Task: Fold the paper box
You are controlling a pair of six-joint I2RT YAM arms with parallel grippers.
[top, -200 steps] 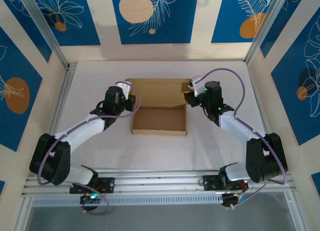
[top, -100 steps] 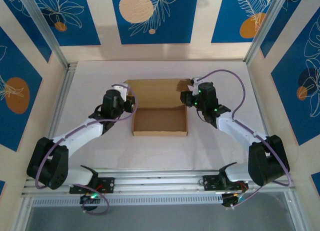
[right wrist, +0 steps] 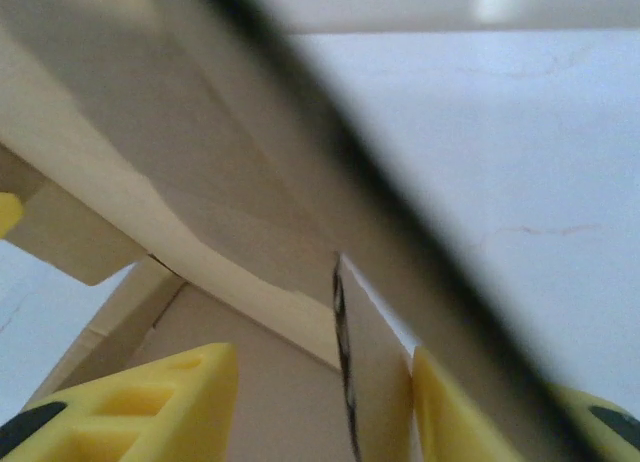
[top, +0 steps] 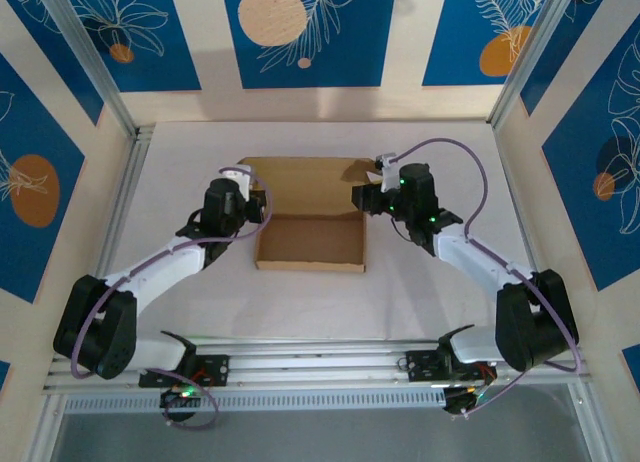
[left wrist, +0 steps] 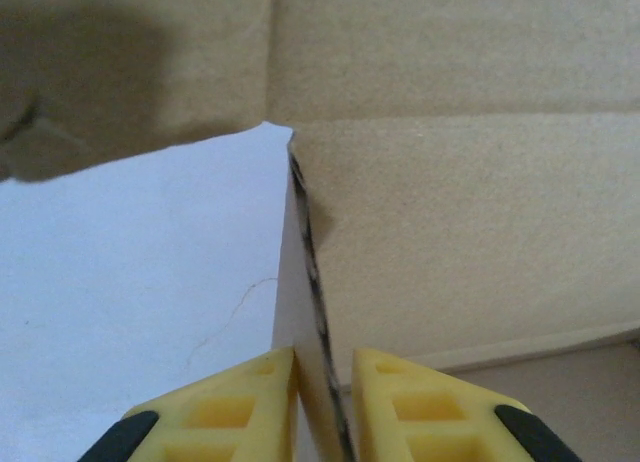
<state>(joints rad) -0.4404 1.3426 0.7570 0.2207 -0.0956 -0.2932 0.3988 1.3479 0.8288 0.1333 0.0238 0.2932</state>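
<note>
**Brown box on the white bench, one side pinched**

Blue panels printed with pale leaves and orange discs close in a white bench. On it we see the paper box, plain brown cardboard, lying between the two arms and toward the far half of the surface. Its near part stands as a shallow open tray with upright walls. A flat panel of the same board lies beyond the tray, reaching toward the back wall.

At the panel's left side flap we find the left fingers. From the left wrist we see them pressed in on the raw corrugated edge of that flap, one yellow finger on each face, so they pinch the box.

At the tray's far right corner sit the right fingers. From the right wrist we see them spread, with a cardboard edge standing between them. That edge lies close against one finger and well apart from the other. We cannot tell whether it touches the near one.
</note>
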